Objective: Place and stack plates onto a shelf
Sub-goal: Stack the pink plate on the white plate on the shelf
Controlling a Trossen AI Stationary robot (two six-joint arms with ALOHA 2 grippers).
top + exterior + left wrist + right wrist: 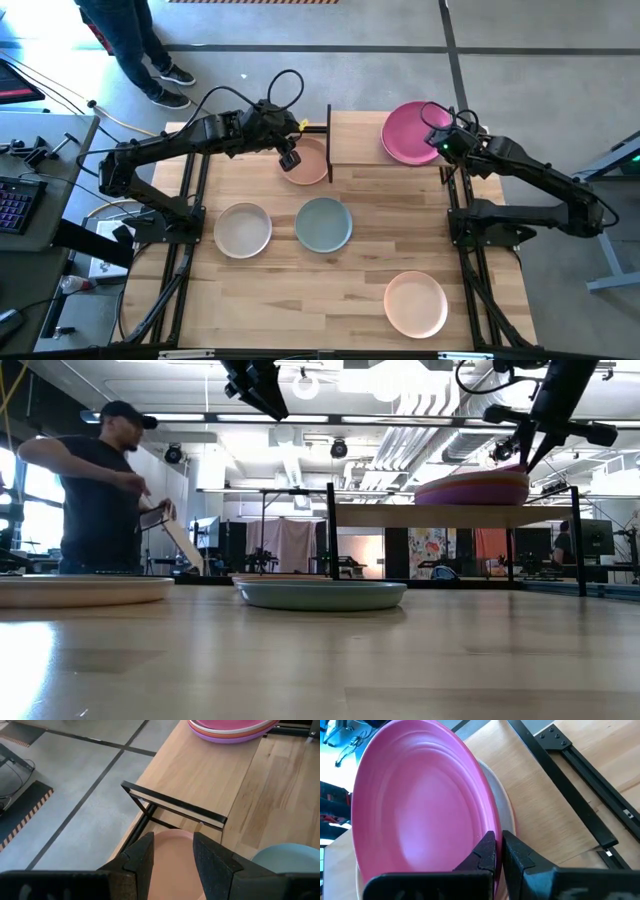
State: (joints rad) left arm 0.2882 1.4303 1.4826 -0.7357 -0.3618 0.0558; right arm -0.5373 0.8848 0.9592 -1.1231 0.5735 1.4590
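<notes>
Looking from above, the left tool (pixel 289 160) is seen over the peach plate (pixel 308 163) beside the shelf (pixel 365 138), fingers spread. The right tool (pixel 437 138) is pressed together at the rim of the magenta plate (pixel 410 132) topping the stack on the shelf. A cream plate (pixel 243 229), a grey-teal plate (pixel 323 223) and a pale pink plate (pixel 416 303) are left on the bench (pixel 300 290).

At bench level, the stack (pixel 472 489) is shown on the raised shelf; a person (pixel 100 490) is seen behind.

Through the left wrist, peach is framed between spread fingers (pixel 212 865).

Through the right wrist, the closed fingers (pixel 485 852) are seen at the magenta rim.
</notes>
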